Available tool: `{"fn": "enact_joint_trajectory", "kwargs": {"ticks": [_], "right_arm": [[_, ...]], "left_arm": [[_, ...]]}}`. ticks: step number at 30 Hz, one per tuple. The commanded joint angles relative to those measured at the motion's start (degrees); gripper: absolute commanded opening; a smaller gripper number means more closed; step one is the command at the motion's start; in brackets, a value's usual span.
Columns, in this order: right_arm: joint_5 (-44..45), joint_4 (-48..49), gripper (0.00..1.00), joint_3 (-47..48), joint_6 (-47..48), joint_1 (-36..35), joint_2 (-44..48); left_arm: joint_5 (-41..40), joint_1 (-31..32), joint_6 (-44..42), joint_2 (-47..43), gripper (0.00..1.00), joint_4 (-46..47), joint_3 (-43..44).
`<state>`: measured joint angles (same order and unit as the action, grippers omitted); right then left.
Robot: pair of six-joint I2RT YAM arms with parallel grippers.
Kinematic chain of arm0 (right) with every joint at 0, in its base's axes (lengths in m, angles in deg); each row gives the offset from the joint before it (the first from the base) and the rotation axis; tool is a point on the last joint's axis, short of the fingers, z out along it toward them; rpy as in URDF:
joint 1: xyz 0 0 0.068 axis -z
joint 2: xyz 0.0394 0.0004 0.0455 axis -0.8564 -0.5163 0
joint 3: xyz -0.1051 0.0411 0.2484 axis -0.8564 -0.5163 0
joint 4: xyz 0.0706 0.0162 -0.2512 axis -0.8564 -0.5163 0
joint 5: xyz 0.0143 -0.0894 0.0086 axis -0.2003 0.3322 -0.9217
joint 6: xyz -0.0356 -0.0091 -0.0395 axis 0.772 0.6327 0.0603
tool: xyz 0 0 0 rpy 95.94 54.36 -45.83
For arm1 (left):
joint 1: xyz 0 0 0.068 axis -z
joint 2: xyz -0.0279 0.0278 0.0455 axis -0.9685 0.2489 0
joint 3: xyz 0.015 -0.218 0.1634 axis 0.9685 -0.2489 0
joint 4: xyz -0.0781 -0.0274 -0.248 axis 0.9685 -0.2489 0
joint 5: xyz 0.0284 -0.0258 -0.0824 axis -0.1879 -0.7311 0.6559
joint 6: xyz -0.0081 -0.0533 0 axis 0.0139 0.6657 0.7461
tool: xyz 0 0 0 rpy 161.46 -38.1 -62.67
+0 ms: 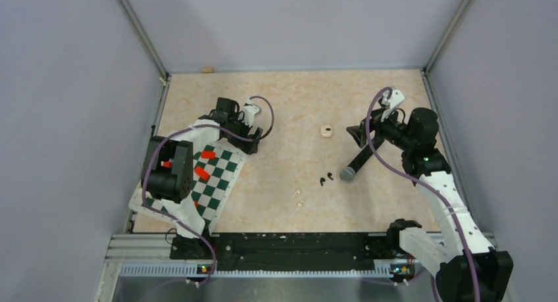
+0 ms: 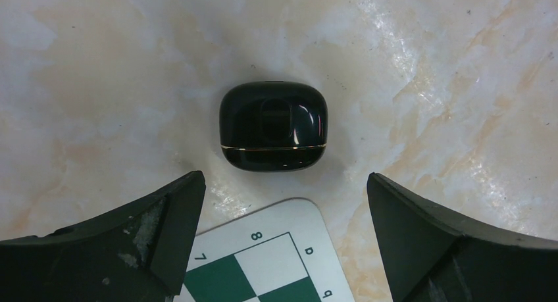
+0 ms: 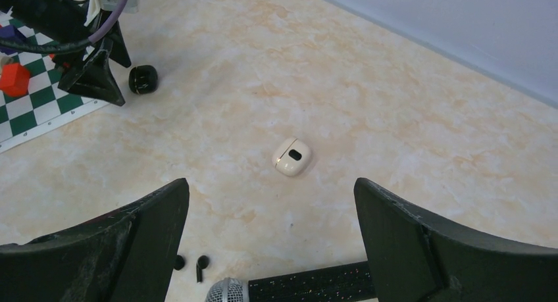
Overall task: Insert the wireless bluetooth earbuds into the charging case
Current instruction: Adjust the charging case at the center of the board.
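A closed glossy black charging case (image 2: 273, 126) lies on the marble table just beyond my left gripper (image 2: 284, 183), whose jaws stand wide open and empty above a chessboard corner. A closed cream charging case (image 3: 292, 156) sits ahead of my right gripper (image 3: 270, 187), also open and empty, hovering above the table. Two black earbuds (image 1: 325, 179) lie near the microphone head, and both of them (image 3: 201, 266) show at the bottom of the right wrist view. Two white earbuds (image 1: 299, 197) lie nearer the front edge.
A black microphone (image 1: 355, 164) with a silver mesh head lies diagonally under the right gripper (image 1: 358, 134). A green-and-white chessboard (image 1: 217, 177) with red pieces (image 1: 202, 173) covers the left side under the left arm. Grey walls enclose the table.
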<state>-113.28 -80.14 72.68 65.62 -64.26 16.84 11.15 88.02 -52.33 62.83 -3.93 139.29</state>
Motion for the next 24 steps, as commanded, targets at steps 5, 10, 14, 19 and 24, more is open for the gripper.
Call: {"fn": "enact_joint_trajectory", "kwargs": {"ticks": [5, 10, 14, 19, 24], "right_arm": [[0.49, 2.58, 0.94, -0.35, 1.24, 0.52, -0.02], [0.76, 2.67, 0.94, -0.36, 1.48, 0.52, -0.06], [0.69, 2.66, 0.94, -0.46, 1.57, 0.54, -0.07], [0.76, 2.67, 0.94, -0.46, 1.68, 0.58, 0.10], [0.79, 2.76, 0.94, -0.61, 1.74, 0.52, 0.17]], "left_arm": [[1.37, 0.16, -1.10, 1.41, 0.99, 2.20, 0.80], [2.33, 0.23, -0.91, 2.39, 0.99, 2.12, 0.92], [2.89, 0.23, -0.66, 2.52, 0.99, 2.43, 0.88], [4.36, 0.24, 0.08, 2.74, 0.99, 2.16, 1.12], [6.35, 0.32, 0.17, 2.25, 0.99, 1.46, 1.24]]}}
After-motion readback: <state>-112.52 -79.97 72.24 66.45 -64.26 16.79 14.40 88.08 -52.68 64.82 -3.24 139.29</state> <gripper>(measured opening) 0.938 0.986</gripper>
